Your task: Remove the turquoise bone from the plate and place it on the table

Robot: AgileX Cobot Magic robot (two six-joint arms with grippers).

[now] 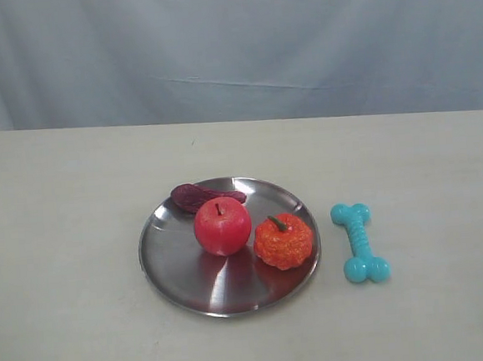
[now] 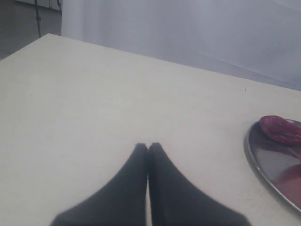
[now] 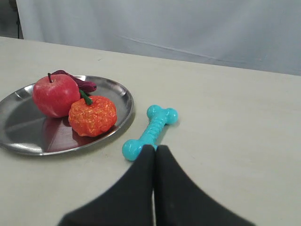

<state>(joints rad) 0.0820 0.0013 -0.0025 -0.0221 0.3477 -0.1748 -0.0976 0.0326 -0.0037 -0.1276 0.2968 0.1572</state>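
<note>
So going by how things lie, this one looks pretty much wrapped up. The turquoise bone is lying flat on the table, off the plate at about its 3 o'clock in the exterior view. It's near the rim but not touching, with a strip of bare table between, and its long axis runs roughly 11 to 5. On the plate there's a red apple around the middle, an orange pumpkin-looking thing just beside it toward 3 o'clock, and a dark purple piece up by the rim at 11 o'clock. The right claw is pinched fully together, fingers touching, nothing in it. In its wrist view the bone's nearer knob sits just past the tips, but they're well above it, not touching. The left claw is the same deal, closed on nothing over bare table, apparently out past the plate's 9 o'clock side, with only the plate's edge and the purple piece in its view. Neither arm shows in the exterior view, so I'd guess both sit well back. My read: the placing step is done, and no real move is left. If anything, the right arm should back off without nudging the bone toward the plate.
</note>
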